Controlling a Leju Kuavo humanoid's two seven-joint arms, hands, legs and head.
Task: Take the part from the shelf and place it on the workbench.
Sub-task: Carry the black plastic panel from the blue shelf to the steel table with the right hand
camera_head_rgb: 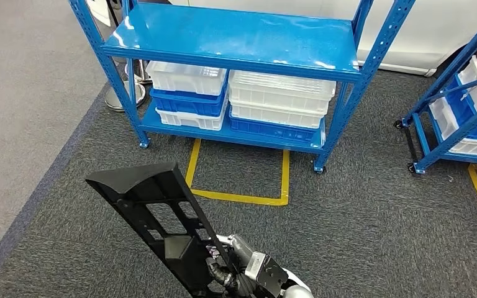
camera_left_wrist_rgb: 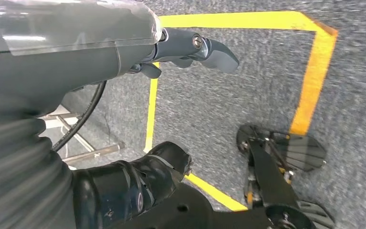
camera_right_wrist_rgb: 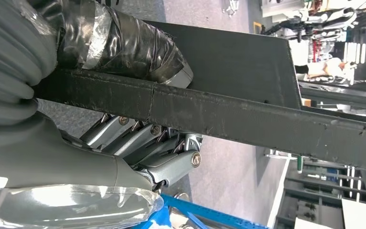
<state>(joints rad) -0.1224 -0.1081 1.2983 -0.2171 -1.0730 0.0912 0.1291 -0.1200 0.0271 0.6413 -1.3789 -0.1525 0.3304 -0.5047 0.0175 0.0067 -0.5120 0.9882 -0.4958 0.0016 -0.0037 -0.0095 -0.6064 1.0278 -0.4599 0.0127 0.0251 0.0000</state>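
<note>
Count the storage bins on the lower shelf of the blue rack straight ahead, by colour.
White bins: 4
Blue bins: 2
Total: 6, in two stacks of three on the lower shelf, counted from the head view. The right hand grips the black part.

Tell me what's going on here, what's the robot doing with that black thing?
The robot's right hand grips a long black part and holds it up in front of its body, tilted over the grey carpet. Ahead stands a blue shelf with a bare top level and stacked white and blue bins on the lower one. The left hand hangs over the floor by yellow tape lines, holding nothing. So the part is in hand and not yet set down.
</note>
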